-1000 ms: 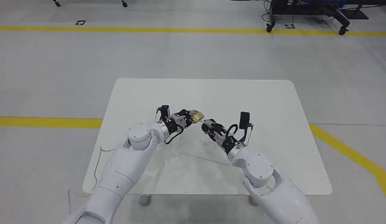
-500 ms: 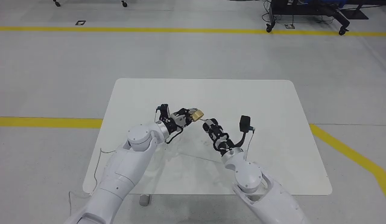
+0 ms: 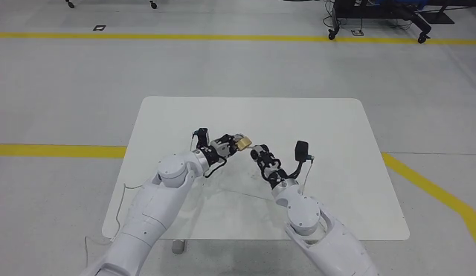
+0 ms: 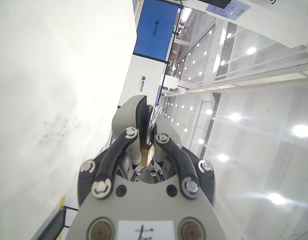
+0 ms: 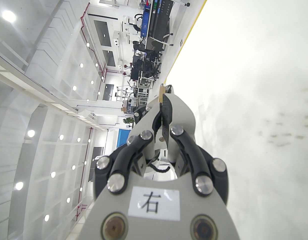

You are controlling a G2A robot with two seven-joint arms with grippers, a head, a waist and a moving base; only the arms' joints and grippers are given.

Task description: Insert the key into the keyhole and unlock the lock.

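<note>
Lock (image 3: 242,141) in left claw (image 3: 233,143), key (image 5: 161,91) in right claw (image 3: 254,154) just beside, above table (image 3: 335,127)

The left claw (image 4: 151,111) is clamped on a brass lock (image 4: 146,155), its silver shackle (image 4: 151,126) pinched between the dark pads. Beyond it lies the white desk (image 4: 51,71), flecked with dark specks.

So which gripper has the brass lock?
The left gripper: the lock is clamped in it. The right gripper is shut with no brass in it.
</note>
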